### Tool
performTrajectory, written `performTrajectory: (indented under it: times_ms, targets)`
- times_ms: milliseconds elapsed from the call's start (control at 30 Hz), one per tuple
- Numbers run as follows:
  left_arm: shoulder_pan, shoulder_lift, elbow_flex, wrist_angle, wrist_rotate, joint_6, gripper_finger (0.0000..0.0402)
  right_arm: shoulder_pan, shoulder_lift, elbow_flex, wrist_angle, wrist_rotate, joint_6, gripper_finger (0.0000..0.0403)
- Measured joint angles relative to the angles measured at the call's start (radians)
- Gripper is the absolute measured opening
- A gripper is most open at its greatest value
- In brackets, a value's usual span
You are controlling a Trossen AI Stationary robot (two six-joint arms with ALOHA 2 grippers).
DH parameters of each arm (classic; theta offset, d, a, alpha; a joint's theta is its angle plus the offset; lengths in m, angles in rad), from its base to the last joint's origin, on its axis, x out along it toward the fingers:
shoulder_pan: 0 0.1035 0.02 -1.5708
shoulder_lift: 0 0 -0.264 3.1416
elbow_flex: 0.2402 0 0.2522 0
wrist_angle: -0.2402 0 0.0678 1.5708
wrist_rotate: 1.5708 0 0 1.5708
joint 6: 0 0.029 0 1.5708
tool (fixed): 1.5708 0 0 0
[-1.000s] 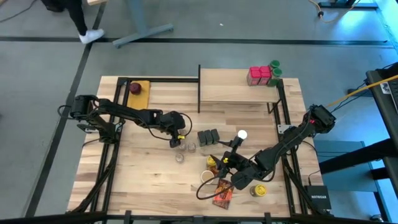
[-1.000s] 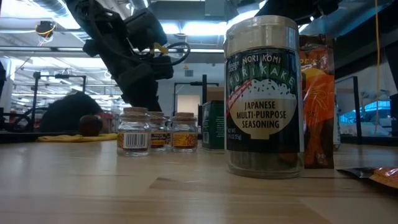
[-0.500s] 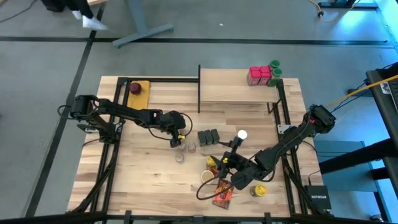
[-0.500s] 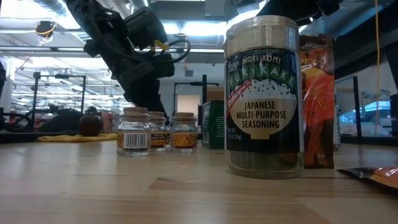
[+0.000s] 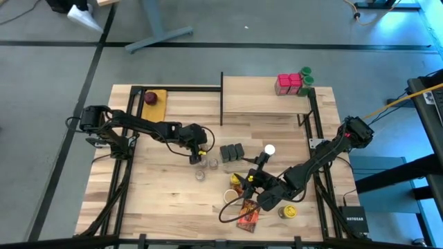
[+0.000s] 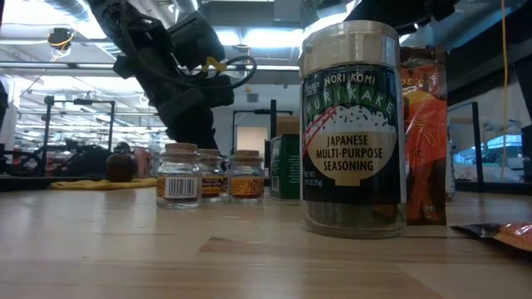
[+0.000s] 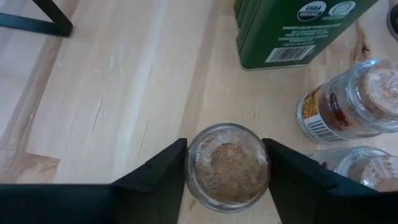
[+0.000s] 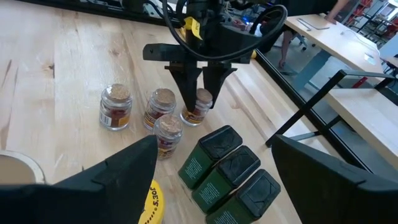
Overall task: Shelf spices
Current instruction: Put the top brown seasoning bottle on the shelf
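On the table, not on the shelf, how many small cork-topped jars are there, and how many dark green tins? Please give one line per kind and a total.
Cork-topped jars: 4
Dark green tins: 3
Total: 7

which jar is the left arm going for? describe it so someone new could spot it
Find the three dark green tins near the table's middle; beside them stands a cluster of four small cork-topped jars. The target jar is the one between the fingers of the left tool, which comes down over it. Its neighbours stand uncovered.
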Motion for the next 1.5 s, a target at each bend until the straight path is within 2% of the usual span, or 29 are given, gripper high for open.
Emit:
performTrajectory:
  times_ms: [133, 567, 867, 967, 1167, 1300, 1500]
  targets:
    - [0.003, 0.000, 0.000, 0.003, 0.000, 0.011, 0.0168, 0.000, 0.000, 0.000, 0.000, 0.000, 0.000, 0.0324]
    - [-0.006, -0.062, 0.084, -0.064, 0.001, 0.040, 0.0169, 0.000, -0.017, 0.015, -0.007, -0.018, 0.000, 0.0324]
    - [0.017, -0.080, 0.378, -0.417, -0.001, 0.094, 0.0170, 0.001, -0.017, 0.031, -0.015, -0.062, -0.001, 0.0324]
    - [0.020, -0.081, 0.469, -0.473, -0.003, 0.141, 0.0170, 0.001, -0.017, 0.031, -0.014, -0.063, 0.000, 0.0324]
    - [0.088, -0.081, 0.601, -0.439, -0.011, 0.218, 0.0171, 0.001, -0.017, 0.031, -0.010, -0.062, 0.000, 0.0324]
    - [0.170, -0.078, 0.626, -0.343, -0.012, 0.238, 0.0171, 0.000, -0.017, 0.031, -0.005, -0.059, 0.001, 0.0324]
    - [0.298, -0.016, 0.684, -0.297, 0.025, 0.244, 0.0172, 0.000, -0.017, 0.031, -0.005, -0.058, 0.002, 0.0324]
